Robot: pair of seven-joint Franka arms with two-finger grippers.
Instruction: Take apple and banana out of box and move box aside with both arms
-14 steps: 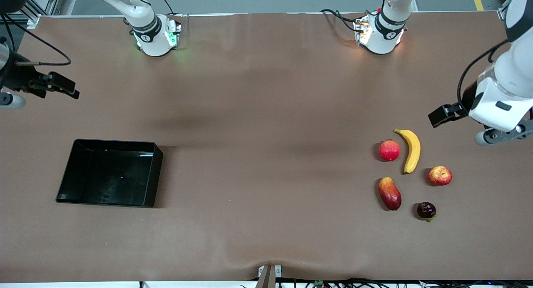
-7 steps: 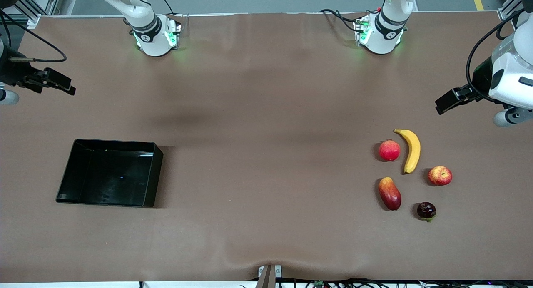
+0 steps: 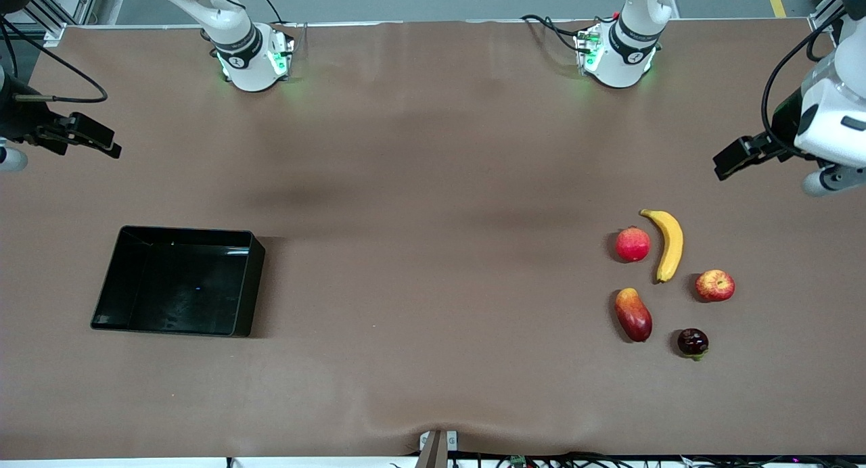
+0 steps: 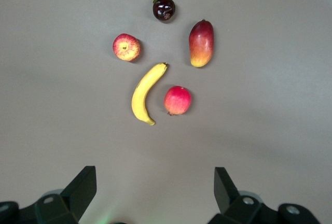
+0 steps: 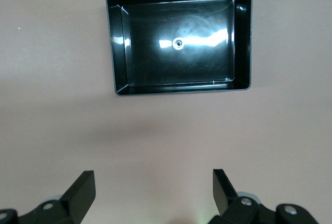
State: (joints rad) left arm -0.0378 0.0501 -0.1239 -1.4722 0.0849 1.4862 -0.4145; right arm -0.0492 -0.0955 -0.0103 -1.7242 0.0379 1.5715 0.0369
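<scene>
The yellow banana (image 3: 670, 245) (image 4: 145, 94) and the small red apple with yellow patches (image 3: 715, 285) (image 4: 126, 46) lie on the brown table at the left arm's end. My left gripper (image 4: 154, 185) hangs high over the bare table beside them, open and holding nothing. The black box (image 3: 179, 285) (image 5: 179, 37) sits at the right arm's end with nothing in it. My right gripper (image 5: 154, 185) hovers high above the table beside the box, also open and holding nothing.
A plain round red fruit (image 3: 632, 244) lies beside the banana. An oblong red-yellow mango (image 3: 633, 314) and a dark round fruit (image 3: 693, 342) lie nearer the front camera. The two arm bases (image 3: 254, 55) stand along the table's back edge.
The left hand has drawn away from the fruits, toward the bases' side and the table's end. The right hand has shifted slightly toward the table's other end. Fruits and box have not moved.
</scene>
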